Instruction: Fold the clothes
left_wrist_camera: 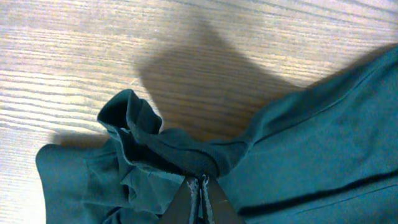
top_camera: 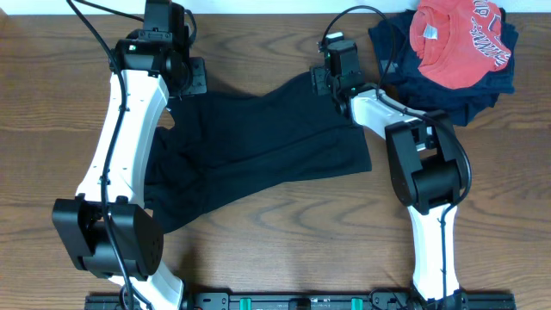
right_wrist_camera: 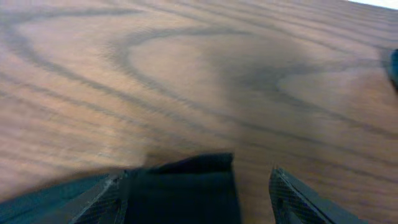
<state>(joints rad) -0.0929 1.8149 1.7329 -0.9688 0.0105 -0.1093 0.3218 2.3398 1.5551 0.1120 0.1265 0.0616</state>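
Observation:
The black garment (top_camera: pixel 258 146) lies spread and rumpled across the middle of the wooden table. My left gripper (left_wrist_camera: pixel 200 182) is shut on a bunched edge of the black garment (left_wrist_camera: pixel 186 155) at its far left corner, under the left wrist (top_camera: pixel 164 52). My right gripper (right_wrist_camera: pixel 196 186) is open at the garment's far right corner (top_camera: pixel 323 82). A flat corner of the black cloth (right_wrist_camera: pixel 186 190) lies between its two fingers, on the table.
A red shirt with white lettering (top_camera: pixel 456 39) lies on a navy garment (top_camera: pixel 482 86) at the table's far right corner. Bare wood (top_camera: pixel 284 232) shows in front of the black garment.

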